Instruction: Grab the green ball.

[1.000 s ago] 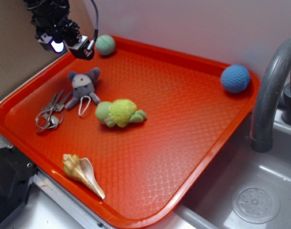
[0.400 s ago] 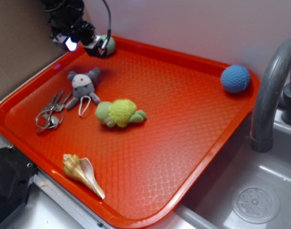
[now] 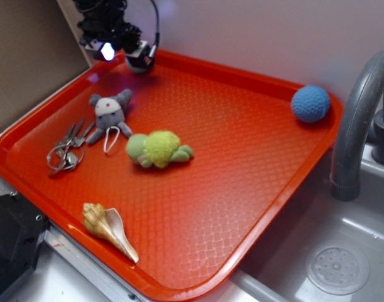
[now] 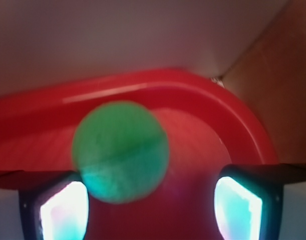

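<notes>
The green ball (image 4: 120,150) fills the middle of the wrist view, blurred, resting in the far left corner of the red tray (image 4: 203,105). It lies just ahead of my gripper (image 4: 150,210), nearer the left finger (image 4: 62,210) than the right finger (image 4: 238,207). The jaws stand wide apart with nothing between them. In the exterior view my gripper (image 3: 141,60) hangs over that corner and covers nearly all of the green ball (image 3: 139,67).
On the red tray (image 3: 242,176) lie a blue dimpled ball (image 3: 310,104), a yellow-green plush turtle (image 3: 157,149), a grey plush mouse (image 3: 109,113), a bunch of keys (image 3: 66,151) and a seashell (image 3: 109,229). A grey faucet (image 3: 361,113) and sink (image 3: 336,264) stand at the right.
My gripper has moved right and toward the back corner, from left of the green ball to right over it, so the ball is now mostly hidden in the exterior view.
</notes>
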`<move>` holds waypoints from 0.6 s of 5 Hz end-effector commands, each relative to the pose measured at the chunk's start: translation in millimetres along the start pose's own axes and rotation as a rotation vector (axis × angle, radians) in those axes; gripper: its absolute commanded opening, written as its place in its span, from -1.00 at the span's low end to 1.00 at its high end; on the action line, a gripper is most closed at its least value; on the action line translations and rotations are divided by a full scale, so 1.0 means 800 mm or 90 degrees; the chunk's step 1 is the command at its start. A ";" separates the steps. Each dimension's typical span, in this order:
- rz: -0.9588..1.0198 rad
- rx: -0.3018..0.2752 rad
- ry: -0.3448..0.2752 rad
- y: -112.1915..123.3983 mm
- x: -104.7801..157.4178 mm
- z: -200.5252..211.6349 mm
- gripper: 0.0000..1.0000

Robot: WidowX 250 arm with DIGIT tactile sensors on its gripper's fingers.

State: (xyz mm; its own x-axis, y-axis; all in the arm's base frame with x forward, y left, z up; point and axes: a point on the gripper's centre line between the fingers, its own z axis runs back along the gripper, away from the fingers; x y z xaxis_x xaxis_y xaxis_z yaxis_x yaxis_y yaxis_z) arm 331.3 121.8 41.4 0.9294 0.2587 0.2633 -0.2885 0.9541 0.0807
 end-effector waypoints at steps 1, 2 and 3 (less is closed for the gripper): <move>0.016 -0.023 -0.020 -0.013 0.032 0.003 1.00; 0.030 0.002 -0.001 -0.019 0.024 -0.002 1.00; 0.045 0.008 0.001 -0.019 0.018 -0.005 -1.00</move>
State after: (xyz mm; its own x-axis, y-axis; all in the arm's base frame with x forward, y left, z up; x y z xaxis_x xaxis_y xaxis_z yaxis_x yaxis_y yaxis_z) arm 342.3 109.4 25.2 0.9232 0.3156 0.2193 -0.3395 0.9371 0.0806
